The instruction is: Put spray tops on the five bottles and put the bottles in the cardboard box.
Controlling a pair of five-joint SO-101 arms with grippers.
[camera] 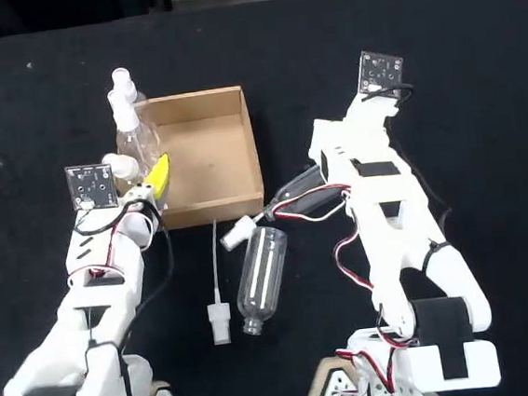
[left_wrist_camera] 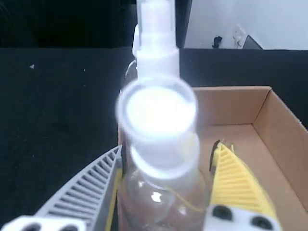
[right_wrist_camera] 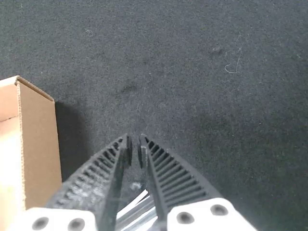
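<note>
The left gripper (camera: 147, 183) is clamping a capped bottle (left_wrist_camera: 159, 159) upright at the left edge of the cardboard box (camera: 198, 96) — seemingly poised to go in — while the right gripper (right_wrist_camera: 134, 144), jaws closed on nothing, is hanging to the right of the box, away from the loose spray top (camera: 239, 230) meant for the uncapped bottle (camera: 262, 273) lying toward the near edge of the table (camera: 476, 65).

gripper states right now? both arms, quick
Left gripper: closed on a white-topped bottle, by the cardboard box.
Right gripper: fingers closed; whether it holds anything cannot be told.
</note>
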